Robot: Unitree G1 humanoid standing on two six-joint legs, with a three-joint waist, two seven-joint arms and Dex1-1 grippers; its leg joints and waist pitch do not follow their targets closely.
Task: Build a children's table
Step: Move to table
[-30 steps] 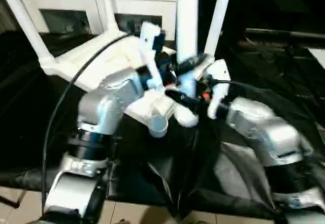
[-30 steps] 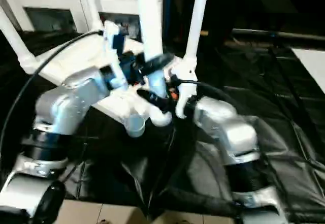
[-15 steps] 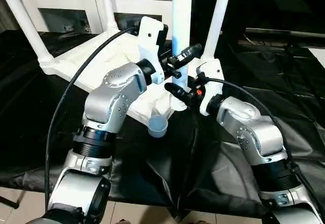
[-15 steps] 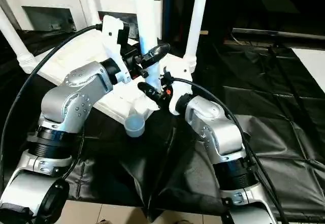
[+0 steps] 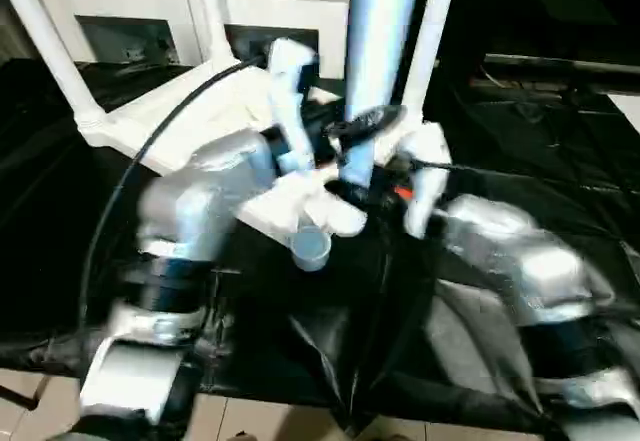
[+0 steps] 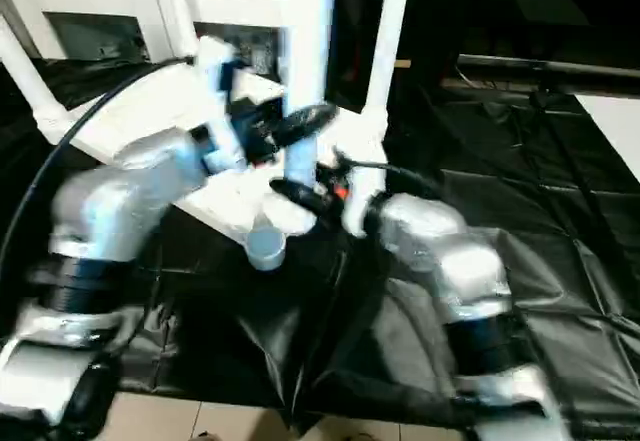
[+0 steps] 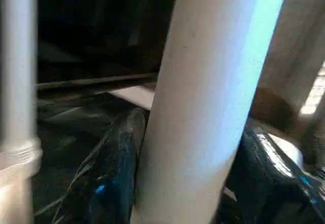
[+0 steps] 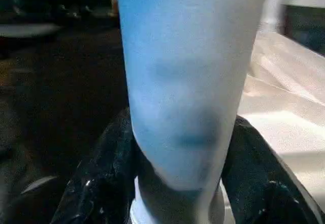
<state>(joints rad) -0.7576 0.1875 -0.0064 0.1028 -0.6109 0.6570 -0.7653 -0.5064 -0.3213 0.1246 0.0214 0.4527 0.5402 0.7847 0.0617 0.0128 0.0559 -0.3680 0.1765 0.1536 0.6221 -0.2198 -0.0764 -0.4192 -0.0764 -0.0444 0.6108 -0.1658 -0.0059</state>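
Got my left gripper (image 7: 188, 183) open and right gripper (image 8: 177, 183) clamped snug around the loose leg (image 5: 375, 51), held upright right by the upturned tabletop's (image 5: 190, 111) empty corner socket (image 5: 311, 249).

tabletop (image 5: 190, 121): on black sheet (image 5: 520, 131), before cabinet (image 5: 150, 1)
fourth leg (image 5: 375, 51): between both grippers, above near corner socket (image 5: 311, 249)

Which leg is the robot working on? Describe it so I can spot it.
On the upturned white tabletop, three legs already stand in corner sockets. The fourth leg rises at the near corner, the only one between both end effectors.
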